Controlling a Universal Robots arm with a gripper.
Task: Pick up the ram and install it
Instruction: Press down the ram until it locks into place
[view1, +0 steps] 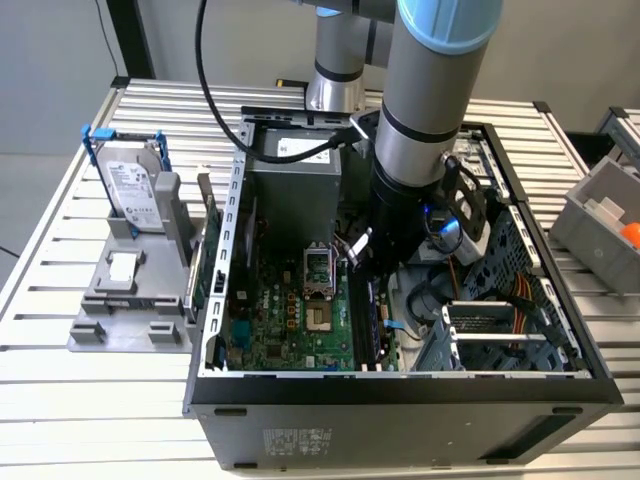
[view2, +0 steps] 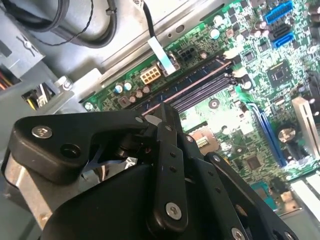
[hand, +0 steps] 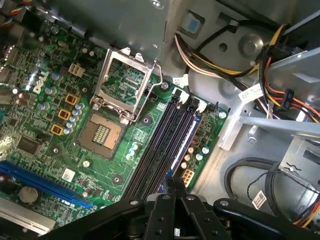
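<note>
RAM slots (hand: 165, 145) sit right under your gripper (hand: 172, 192) inside the PC case (view1: 400, 385); fingers pressed together, can't tell if pinching anything.

Slatted aluminium table (view1: 90, 400), grey floor (view1: 40, 90) behind, grey bin (view1: 600, 215) at exterior view's right.
</note>
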